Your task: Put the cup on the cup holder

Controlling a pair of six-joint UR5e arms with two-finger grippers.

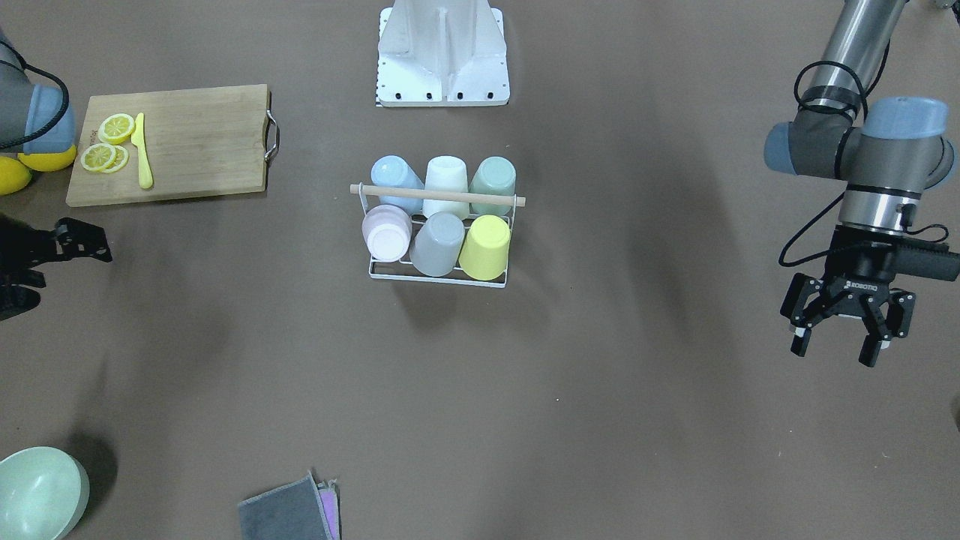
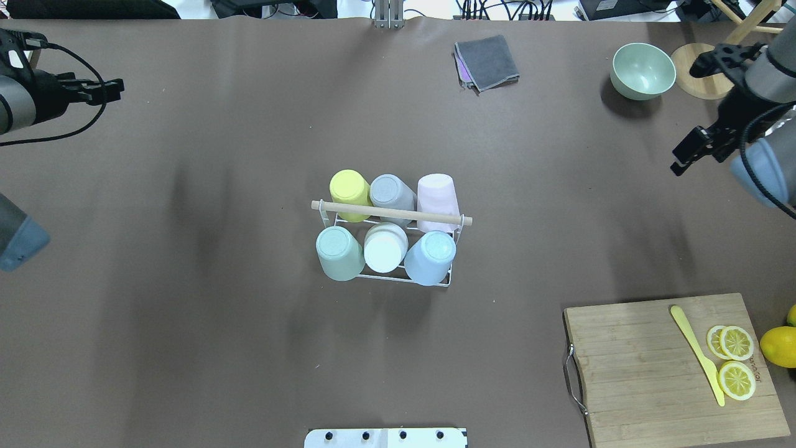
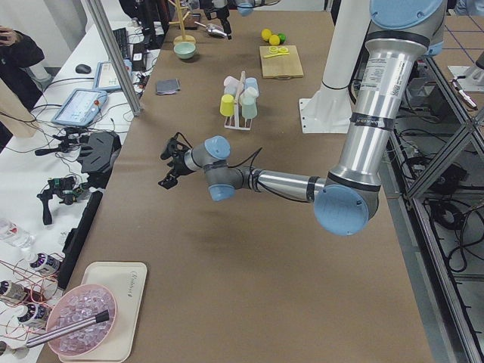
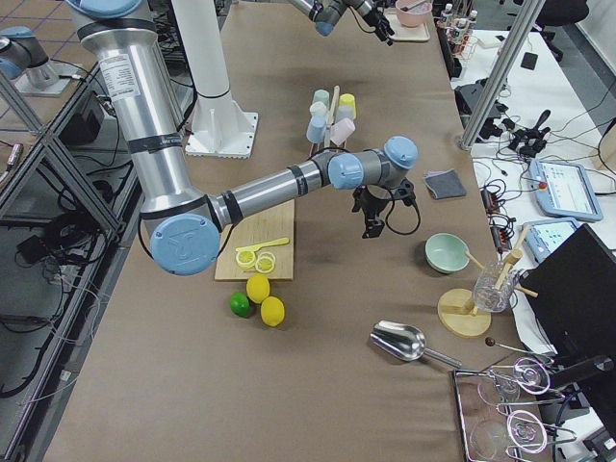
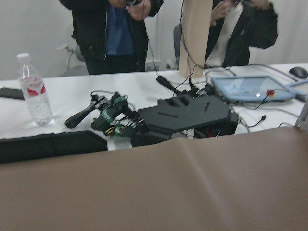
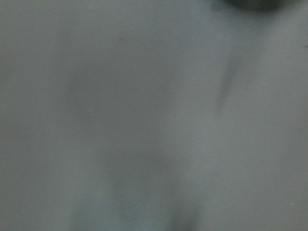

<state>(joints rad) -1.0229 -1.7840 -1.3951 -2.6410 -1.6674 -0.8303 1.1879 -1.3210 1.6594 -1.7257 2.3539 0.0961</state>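
The cup holder [image 1: 437,196], a white wire rack with a wooden rod handle, stands mid-table [image 2: 392,213]. Several cups sit upside down on its prongs: yellow [image 1: 486,247], grey [image 1: 437,244], pink [image 1: 387,232], blue [image 1: 396,180], white [image 1: 446,184] and green [image 1: 493,184]. My left gripper [image 1: 835,354] is open and empty, hovering far out by the table's left end [image 2: 118,89]. My right gripper [image 1: 71,276] is open and empty, far out toward the right end [image 2: 684,118]. Neither wrist view shows a cup.
A wooden cutting board [image 2: 647,361] with lemon slices [image 2: 735,342] and a yellow knife [image 2: 696,351] lies near the robot's right, with whole lemons [image 2: 778,345] beside it. A green bowl [image 2: 642,70] and a folded grey cloth [image 2: 488,61] lie at the far edge.
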